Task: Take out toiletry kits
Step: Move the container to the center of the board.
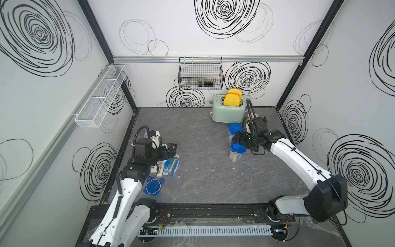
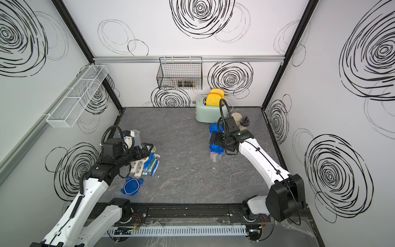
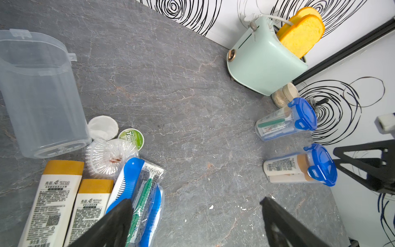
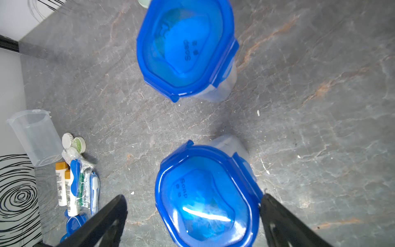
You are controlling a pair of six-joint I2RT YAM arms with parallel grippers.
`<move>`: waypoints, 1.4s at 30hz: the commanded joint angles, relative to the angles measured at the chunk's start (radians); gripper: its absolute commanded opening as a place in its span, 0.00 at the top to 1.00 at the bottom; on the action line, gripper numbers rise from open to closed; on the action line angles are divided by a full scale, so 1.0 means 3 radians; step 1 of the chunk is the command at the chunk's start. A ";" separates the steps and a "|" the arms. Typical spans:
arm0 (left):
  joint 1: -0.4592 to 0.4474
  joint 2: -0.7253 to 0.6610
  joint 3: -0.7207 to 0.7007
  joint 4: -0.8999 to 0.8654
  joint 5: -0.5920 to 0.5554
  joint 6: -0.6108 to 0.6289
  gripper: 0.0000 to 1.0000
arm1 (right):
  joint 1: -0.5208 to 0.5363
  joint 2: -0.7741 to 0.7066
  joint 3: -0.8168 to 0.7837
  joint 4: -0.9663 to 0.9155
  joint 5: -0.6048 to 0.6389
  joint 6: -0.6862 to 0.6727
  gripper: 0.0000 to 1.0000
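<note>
Right gripper gapes empty over a clipped container holding a sealed kit, left gripper open, empty over the unpacked kit: an off-centre pinch could topple that container.

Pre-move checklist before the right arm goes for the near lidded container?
1. Right gripper open: ok, jaws wide, one on either side of the near lidded container.
2. Jaws touching it: cannot tell.
3. Near kit out: not ok, lid on, bottles inside.
4. Far lidded container emptied: not ok, lid on, contents inside.
5. Left gripper free: ok, open, holding nothing.
6. One kit out: ok, cream bottles, blue comb and round tins lie beside the empty clear container; loose blue lid lies nearby.
</note>
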 commanded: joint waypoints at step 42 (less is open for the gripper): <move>-0.0095 0.0018 -0.0012 0.0075 -0.0039 -0.0015 0.01 | 0.0525 0.0552 0.0544 -0.0446 0.0288 0.0023 0.14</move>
